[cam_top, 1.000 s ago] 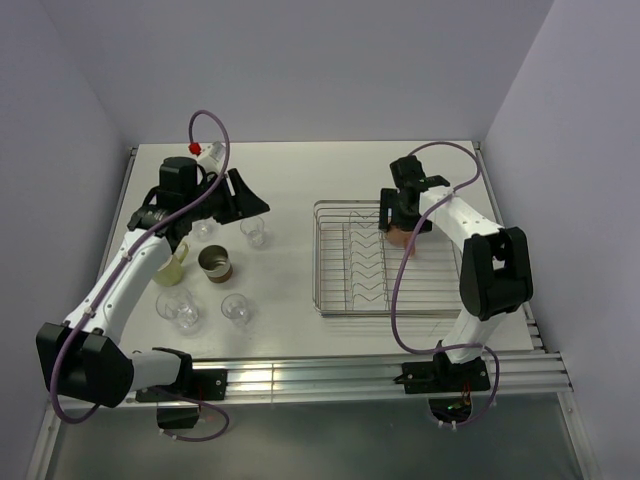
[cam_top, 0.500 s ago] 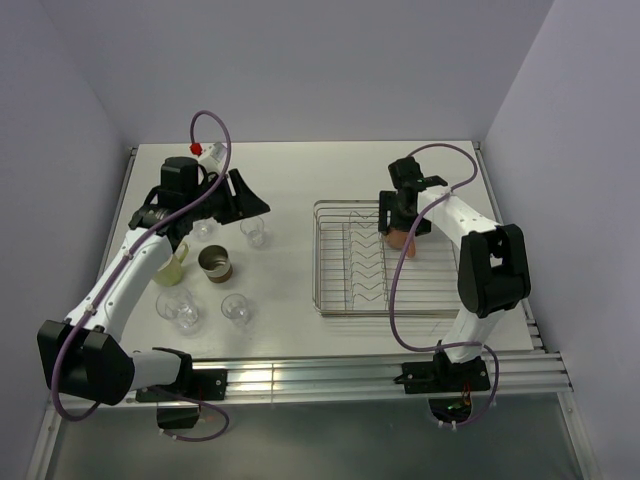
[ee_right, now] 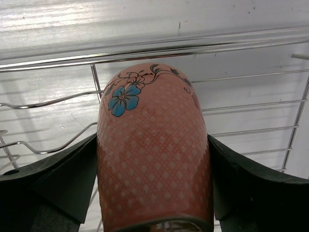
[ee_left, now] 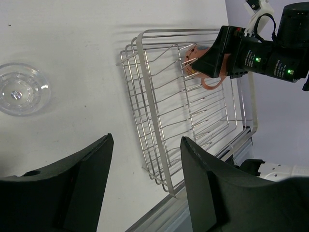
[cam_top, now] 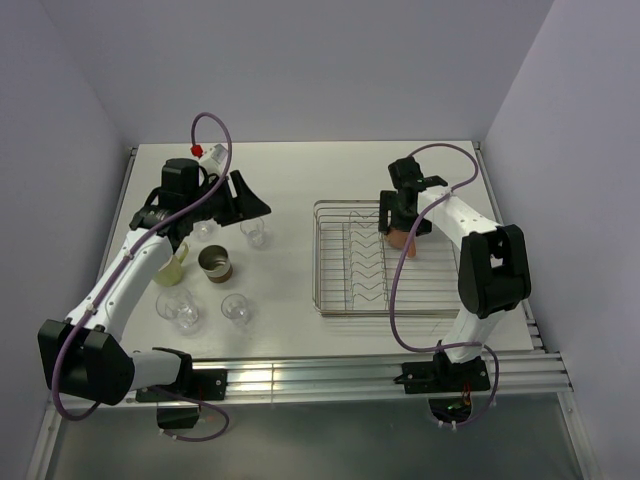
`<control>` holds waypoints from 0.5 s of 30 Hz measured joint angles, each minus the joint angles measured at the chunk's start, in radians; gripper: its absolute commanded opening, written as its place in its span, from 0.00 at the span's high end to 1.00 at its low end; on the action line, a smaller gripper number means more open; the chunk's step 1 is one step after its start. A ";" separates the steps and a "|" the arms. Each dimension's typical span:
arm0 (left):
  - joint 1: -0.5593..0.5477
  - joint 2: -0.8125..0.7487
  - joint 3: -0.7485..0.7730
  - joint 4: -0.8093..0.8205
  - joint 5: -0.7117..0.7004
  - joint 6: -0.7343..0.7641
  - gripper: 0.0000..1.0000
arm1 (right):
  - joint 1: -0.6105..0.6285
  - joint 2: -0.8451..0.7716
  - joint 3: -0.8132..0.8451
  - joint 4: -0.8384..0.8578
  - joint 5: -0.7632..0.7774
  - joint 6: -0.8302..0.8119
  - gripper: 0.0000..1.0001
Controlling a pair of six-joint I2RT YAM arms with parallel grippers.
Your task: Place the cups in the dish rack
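My right claw (ee_right: 153,186) is closed on the pink mug (ee_right: 152,145), one finger pressed against each side of its flowered wall. I hold it at the far end of the dish rack (cam_top: 370,312), to the right of the zigzag dividers (from the left wrist view its handle shows just below my fingers). I cannot tell whether it already touches the wires or hangs just above them. So I judge the step in hand to be setting this first cup down; no other cup is in the rack. Next I would lower it until the wires carry it, spread the fingers only then, and lift straight up so that I do not catch the handle or the rim wire. My left claw (cam_top: 250,207) stands partly open with nothing in it, above the left side of the bench (cam_top: 290,180). The rest of the cups wait there: the pale yellow-green mug (cam_top: 174,268), the brown metallic cup (cam_top: 215,264) beside it, two clear tumblers (cam_top: 181,308) nearer my bases and two more farther back, one (cam_top: 253,232) just under that open claw. That one looks like the likely next pick, and it calls for a descent squarely around the glass before closing.
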 measured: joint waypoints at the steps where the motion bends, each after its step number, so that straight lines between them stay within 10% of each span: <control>1: 0.000 0.000 -0.001 0.000 0.000 0.000 0.35 | 0.000 0.000 0.000 0.000 0.002 0.000 0.18; 15: 0.000 0.000 -0.004 0.001 -0.001 0.006 0.33 | 0.000 -0.003 -0.003 0.001 0.009 0.000 0.07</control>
